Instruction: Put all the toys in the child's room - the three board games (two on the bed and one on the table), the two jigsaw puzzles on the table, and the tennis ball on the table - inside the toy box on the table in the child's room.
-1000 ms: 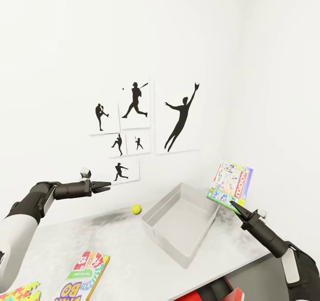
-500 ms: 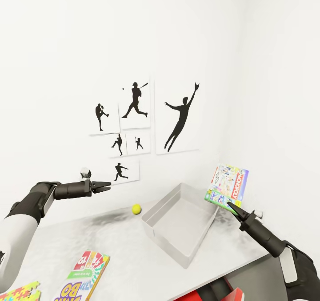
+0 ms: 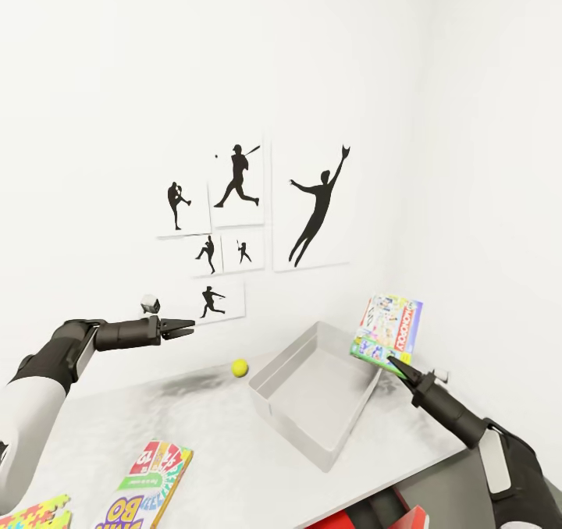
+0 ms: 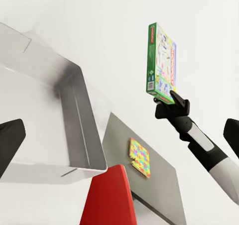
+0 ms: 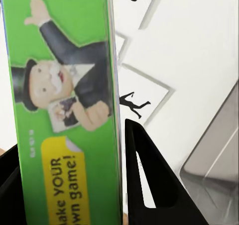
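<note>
My right gripper is shut on the lower edge of a white and green board game, holding it upright above the right rim of the pale grey toy box. From the right wrist, its green edge sits against one dark finger. On the table lie a yellow tennis ball, a second board game and a jigsaw puzzle. My left gripper hovers open above the table, left of the ball. The left wrist view shows another jigsaw puzzle on the lower cabinet top.
Baseball silhouette posters hang on the white wall behind the table. The room corner is just right of the toy box. A red object sits below the table's front edge.
My right gripper has carried the board game left and slightly down, closer over the toy box. The left arm and the things on the table have not moved.
</note>
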Controlling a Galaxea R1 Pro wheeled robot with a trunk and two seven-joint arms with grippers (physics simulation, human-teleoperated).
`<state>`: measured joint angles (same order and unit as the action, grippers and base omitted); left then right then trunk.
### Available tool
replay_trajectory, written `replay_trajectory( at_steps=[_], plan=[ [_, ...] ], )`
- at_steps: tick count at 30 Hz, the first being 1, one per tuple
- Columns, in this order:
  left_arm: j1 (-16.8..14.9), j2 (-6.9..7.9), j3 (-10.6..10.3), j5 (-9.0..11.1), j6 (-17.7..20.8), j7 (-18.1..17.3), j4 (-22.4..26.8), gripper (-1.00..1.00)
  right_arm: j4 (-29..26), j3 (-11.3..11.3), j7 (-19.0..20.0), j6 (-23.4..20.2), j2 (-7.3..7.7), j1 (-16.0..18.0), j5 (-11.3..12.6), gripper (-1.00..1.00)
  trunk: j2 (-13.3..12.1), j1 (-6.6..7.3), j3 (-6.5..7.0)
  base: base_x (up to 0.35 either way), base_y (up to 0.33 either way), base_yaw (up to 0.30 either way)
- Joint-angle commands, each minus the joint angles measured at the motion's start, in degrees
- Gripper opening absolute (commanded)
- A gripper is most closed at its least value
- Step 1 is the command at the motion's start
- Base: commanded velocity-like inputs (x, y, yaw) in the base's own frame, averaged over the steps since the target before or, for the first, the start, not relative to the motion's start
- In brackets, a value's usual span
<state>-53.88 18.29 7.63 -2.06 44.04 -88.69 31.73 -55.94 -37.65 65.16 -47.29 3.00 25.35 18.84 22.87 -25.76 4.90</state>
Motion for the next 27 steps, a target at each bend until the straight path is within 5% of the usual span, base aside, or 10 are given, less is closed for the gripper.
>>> replay_trajectory(
  at_steps=[1, 21, 27],
  plan=[
    [0.0, -0.01, 0.1, -0.2, 0.6, -0.3, 0.0, 1.0, 0.0, 0.0, -0.2, -0.3, 0.0, 0.1, 0.2, -1.0, 0.0, -0.02, -0.03, 0.0, 0.0, 0.0],
    [0.0, 0.01, 0.1, -0.2, 0.6, -0.3, 0.0, 1.0, 0.0, 1.7, -9.1, -2.5, -2.87, 3.4, 0.2, -1.0, 0.0, -0.02, -0.03, 0.0, 0.0, 0.0],
    [0.0, 0.06, 0.2, -0.2, 0.6, -0.3, 0.0, 1.0, 0.0, 2.4, -14.9, -2.6, -4.37, 6.5, 0.3, -1.0, 0.0, -0.02, -0.03, 0.0, 0.0, 0.0]
  ],
)
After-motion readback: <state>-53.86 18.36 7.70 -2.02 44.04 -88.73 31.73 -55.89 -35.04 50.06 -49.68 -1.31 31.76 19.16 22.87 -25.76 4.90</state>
